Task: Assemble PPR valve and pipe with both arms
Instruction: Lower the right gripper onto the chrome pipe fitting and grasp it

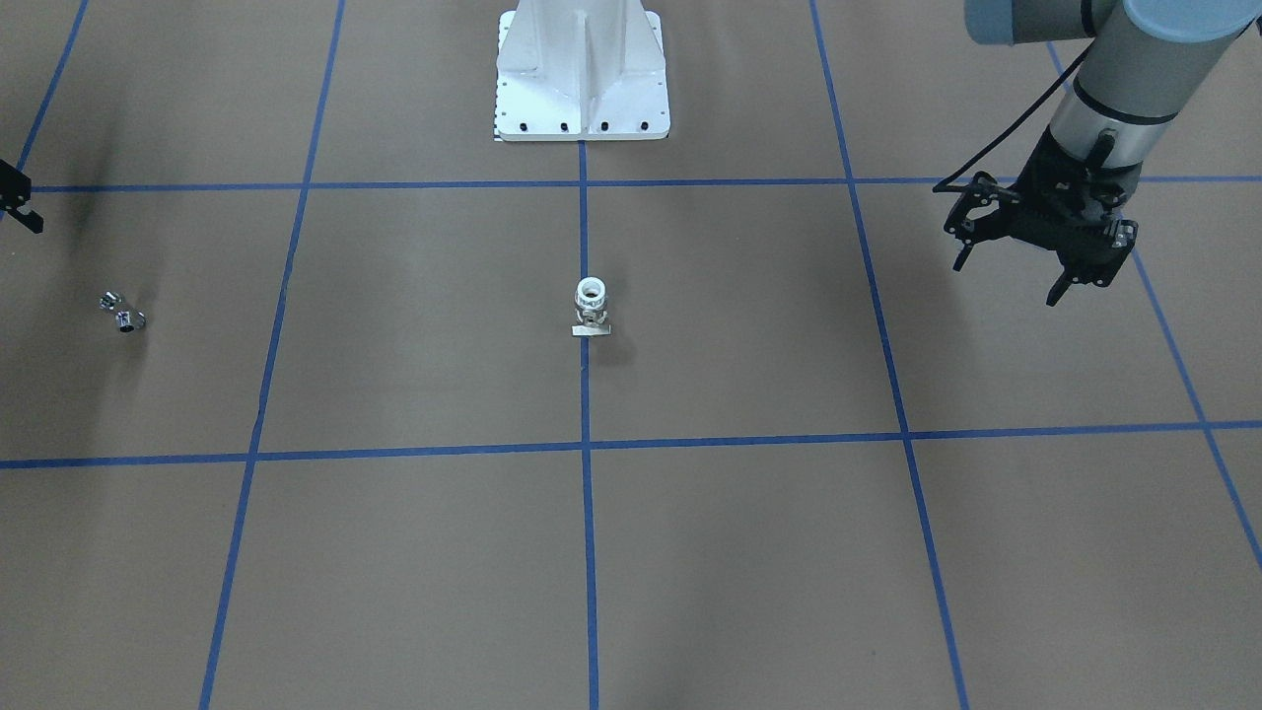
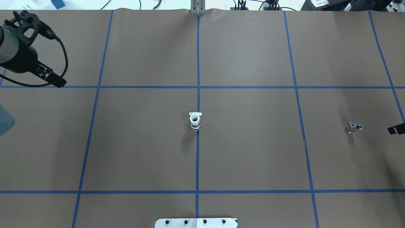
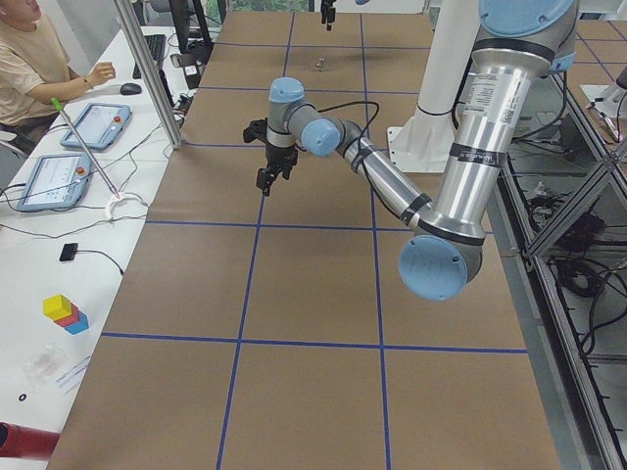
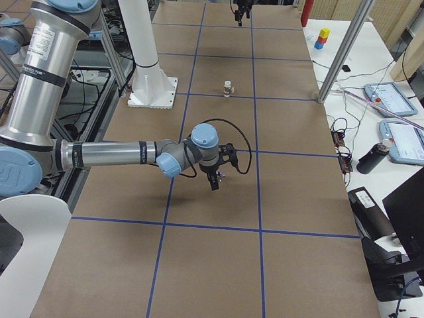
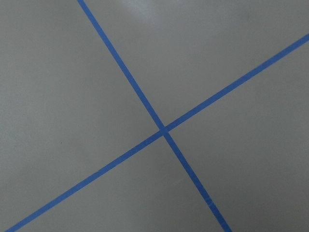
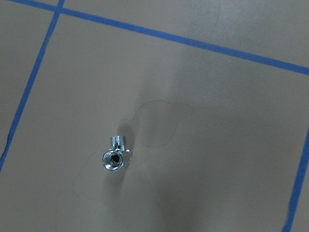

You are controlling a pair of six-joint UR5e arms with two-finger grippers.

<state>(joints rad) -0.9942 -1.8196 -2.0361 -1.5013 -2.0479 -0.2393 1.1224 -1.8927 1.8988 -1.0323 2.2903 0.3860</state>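
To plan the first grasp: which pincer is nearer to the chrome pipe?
Right. The right pincer hovers close to the pipe; the left pincer hangs far off, beyond the valve.

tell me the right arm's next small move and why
Probably centre the right gripper over the pipe before lowering: the pipe lies loose on the table, left of centre in the right wrist view, with nothing gripping it. The valve stands alone mid-table.
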